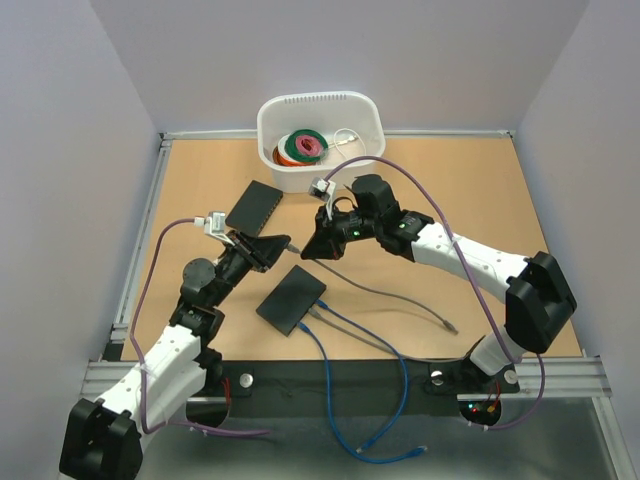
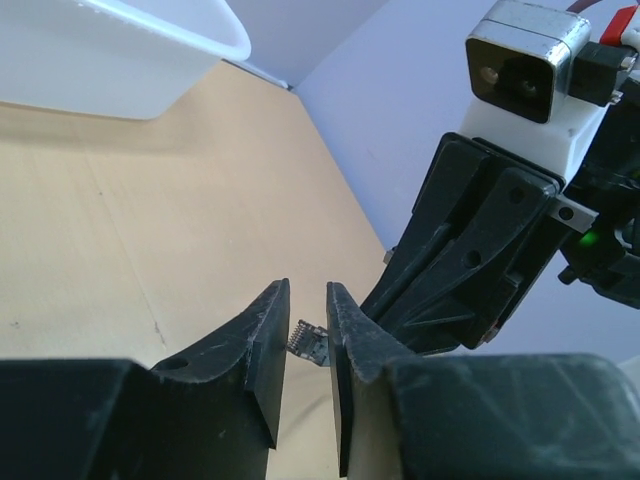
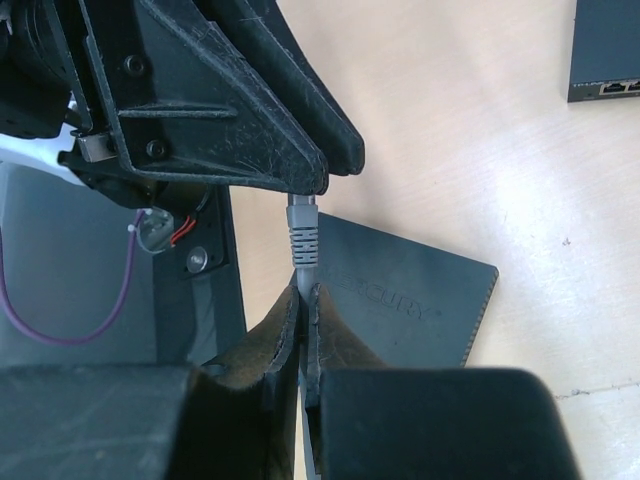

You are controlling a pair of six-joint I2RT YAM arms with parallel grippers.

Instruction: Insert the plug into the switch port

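Note:
A grey cable [image 1: 400, 300] ends in a clear plug [image 2: 308, 342] with a grey boot [image 3: 302, 235]. My right gripper [image 3: 307, 292] is shut on the cable just behind the boot and holds it above the table [image 1: 460, 200]. My left gripper [image 2: 307, 290] meets it from the left, its fingers closed to a narrow gap with the plug's head between them. In the top view the two grippers meet tip to tip, left [image 1: 283, 245] and right [image 1: 312, 250]. A black switch [image 1: 291, 299] lies just below them; its top shows in the right wrist view [image 3: 400, 300].
A second black switch [image 1: 255, 207] lies further back on the left, its ports showing in the right wrist view [image 3: 607, 50]. A white bin [image 1: 320, 105] with tape rolls stands at the back. Two blue cables [image 1: 330, 320] run from the near switch over the front edge.

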